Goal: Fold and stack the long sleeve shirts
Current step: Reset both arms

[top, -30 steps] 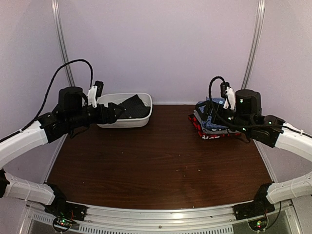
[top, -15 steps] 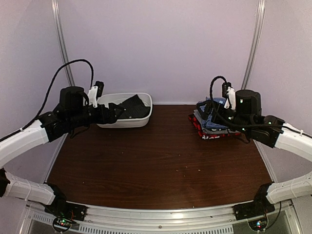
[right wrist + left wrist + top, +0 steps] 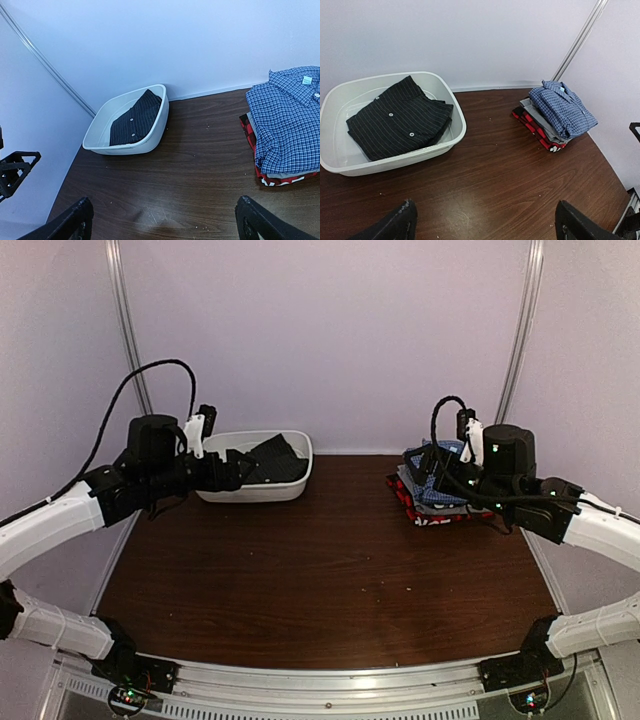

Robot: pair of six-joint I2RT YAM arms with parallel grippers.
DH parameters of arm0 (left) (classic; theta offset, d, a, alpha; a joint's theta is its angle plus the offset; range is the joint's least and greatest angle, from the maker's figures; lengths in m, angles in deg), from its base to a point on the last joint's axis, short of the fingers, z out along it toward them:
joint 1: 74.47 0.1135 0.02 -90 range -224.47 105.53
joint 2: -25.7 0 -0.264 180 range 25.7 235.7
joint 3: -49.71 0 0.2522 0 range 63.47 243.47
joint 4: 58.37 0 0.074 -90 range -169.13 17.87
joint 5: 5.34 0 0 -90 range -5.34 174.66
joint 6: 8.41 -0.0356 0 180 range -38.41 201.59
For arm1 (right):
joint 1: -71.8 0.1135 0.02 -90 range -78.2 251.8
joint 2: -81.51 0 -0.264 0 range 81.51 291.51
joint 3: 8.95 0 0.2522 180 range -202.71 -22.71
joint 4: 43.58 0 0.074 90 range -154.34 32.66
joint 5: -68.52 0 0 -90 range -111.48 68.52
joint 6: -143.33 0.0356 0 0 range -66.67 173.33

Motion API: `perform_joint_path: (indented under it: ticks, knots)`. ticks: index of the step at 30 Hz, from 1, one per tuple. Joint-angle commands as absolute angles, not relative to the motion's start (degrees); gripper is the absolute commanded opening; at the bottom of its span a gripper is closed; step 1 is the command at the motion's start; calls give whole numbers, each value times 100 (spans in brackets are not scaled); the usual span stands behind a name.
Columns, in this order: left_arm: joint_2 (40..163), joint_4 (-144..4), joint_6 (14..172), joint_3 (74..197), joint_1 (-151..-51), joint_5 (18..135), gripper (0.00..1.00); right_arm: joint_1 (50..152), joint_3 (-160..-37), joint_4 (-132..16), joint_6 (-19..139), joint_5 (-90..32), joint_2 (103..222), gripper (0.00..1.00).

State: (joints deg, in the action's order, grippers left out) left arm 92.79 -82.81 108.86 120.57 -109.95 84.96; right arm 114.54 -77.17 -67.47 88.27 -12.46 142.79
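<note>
Left hand (image 3: 485, 227) and right hand (image 3: 165, 222) gape wide, empty. Ahead of left hand, dark striped shirt (image 3: 400, 122) in basin (image 3: 456, 140): likely soft, floppy; pinch an edge.

Lab test cell: plain walls (image 3: 320, 330), alu rails (image 3: 129, 320).

On the table (image 3: 320, 580), two groups set well apart, both toward the far edge. At far left, close to the back wall: basin (image 3: 255, 492), with one folded shirt (image 3: 278, 458) lying inside, toward its right end. At far right, also near the back wall: stack of folded shirts (image 3: 435, 502), resting directly on the tabletop. Uppermost, top shirt (image 3: 562, 107), collar toward the wall. Beneath it, lower shirts (image 3: 540, 135), showing past its left and near edges.
</note>
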Motion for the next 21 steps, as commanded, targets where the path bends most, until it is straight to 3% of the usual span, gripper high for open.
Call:
perform_joint_path:
  ticks: [1, 21]
  knots:
    - [9341, -8027, 10787, 12245, -11024, 8578, 98, 11446, -7694, -6711, 8884, -1095, 14158, 100]
    - [9340, -7989, 10778, 12226, -11024, 8574, 98, 11436, -7622, -6634, 8901, -1080, 14118, 100]
